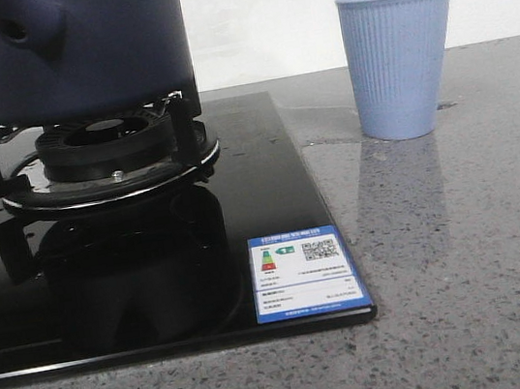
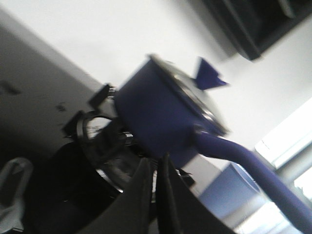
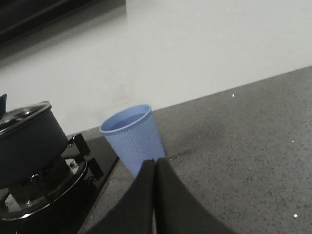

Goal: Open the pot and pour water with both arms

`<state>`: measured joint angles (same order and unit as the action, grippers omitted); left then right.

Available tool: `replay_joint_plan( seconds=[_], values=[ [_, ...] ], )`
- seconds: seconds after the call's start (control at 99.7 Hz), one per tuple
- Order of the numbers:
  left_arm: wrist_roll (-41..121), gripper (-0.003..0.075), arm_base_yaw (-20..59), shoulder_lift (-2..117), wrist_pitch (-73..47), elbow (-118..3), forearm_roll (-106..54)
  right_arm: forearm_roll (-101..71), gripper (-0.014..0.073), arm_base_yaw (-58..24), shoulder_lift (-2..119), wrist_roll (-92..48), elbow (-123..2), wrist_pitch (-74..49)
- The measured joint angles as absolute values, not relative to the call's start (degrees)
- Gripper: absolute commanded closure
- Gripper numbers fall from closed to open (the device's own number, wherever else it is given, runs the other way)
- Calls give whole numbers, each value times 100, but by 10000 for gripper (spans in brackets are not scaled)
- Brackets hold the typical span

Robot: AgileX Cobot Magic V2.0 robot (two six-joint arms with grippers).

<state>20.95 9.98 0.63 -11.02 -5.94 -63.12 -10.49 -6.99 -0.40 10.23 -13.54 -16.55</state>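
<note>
The dark navy pot [image 1: 82,55] stands on the gas burner [image 1: 108,158] at the far left. Its long handle [image 1: 24,24] points toward the camera. In the left wrist view the pot [image 2: 161,117] has its lid on, with a blue knob [image 2: 208,77] and a long handle [image 2: 243,158]. My left gripper [image 2: 156,163] is shut and empty, short of the pot. My right gripper [image 3: 155,163] is shut and empty, well short of the light blue ribbed cup [image 3: 134,139]. The pot also shows in the right wrist view [image 3: 27,144]. No water is visible. Neither arm shows in the front view.
The light blue cup [image 1: 402,61] stands on the grey stone counter [image 1: 464,252] right of the black glass hob [image 1: 154,269]. A blue and white label [image 1: 306,274] sits at the hob's near right corner. A white wall runs behind.
</note>
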Motion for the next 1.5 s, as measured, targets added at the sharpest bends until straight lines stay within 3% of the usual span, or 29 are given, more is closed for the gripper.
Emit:
replay_joint_plan(
  seconds=[0.251, 0.411, 0.742, 0.873, 0.943, 0.993, 1.083, 1.133, 1.204, 1.324, 1.504],
  values=[
    [2217, 739, 998, 1356, -2983, -2321, -4464, -1220, 662, -699, 634, 1023, -2834, -4107],
    [3130, 736, 998, 2297, -3895, -3375, -4480, -2046, 669, -794, 1322, 985, -3424, -4931],
    [5990, 723, 998, 3789, -5191, -4487, -7773, -4473, 669, -1281, 2089, -889, -3611, -4660],
    [6781, 719, 998, 4457, -5707, -4809, -8272, -4665, 669, -1313, 2184, -1947, -3611, -4283],
    [7307, 682, 998, 4747, -5729, -4970, -8297, -4703, 667, -1319, 2184, -2561, -3624, -3912],
    [7768, 608, 998, 4930, -5729, -5076, -8297, -4719, 648, -1319, 2184, -2968, -3624, -3636],
    [8525, 415, 998, 5208, -5701, -5220, -8297, -4719, 527, -1319, 2184, -3502, -3624, -3158],
    [8779, 278, 998, 5326, -5577, -5265, -8297, -4719, 405, -1319, 2195, -3652, -3624, -2953],
    [8971, 168, 998, 5468, -5240, -5288, -8297, -4719, 176, -1319, 2260, -3754, -3624, -2720],
    [9205, 156, 998, 5715, -4406, -5299, -8276, -4719, -78, -1319, 2499, -3811, -3624, -2375],
    [10025, 157, 998, 6157, -3426, -5299, -8638, -4709, -59, -1319, 2919, -3829, -3624, -2132]
  ],
)
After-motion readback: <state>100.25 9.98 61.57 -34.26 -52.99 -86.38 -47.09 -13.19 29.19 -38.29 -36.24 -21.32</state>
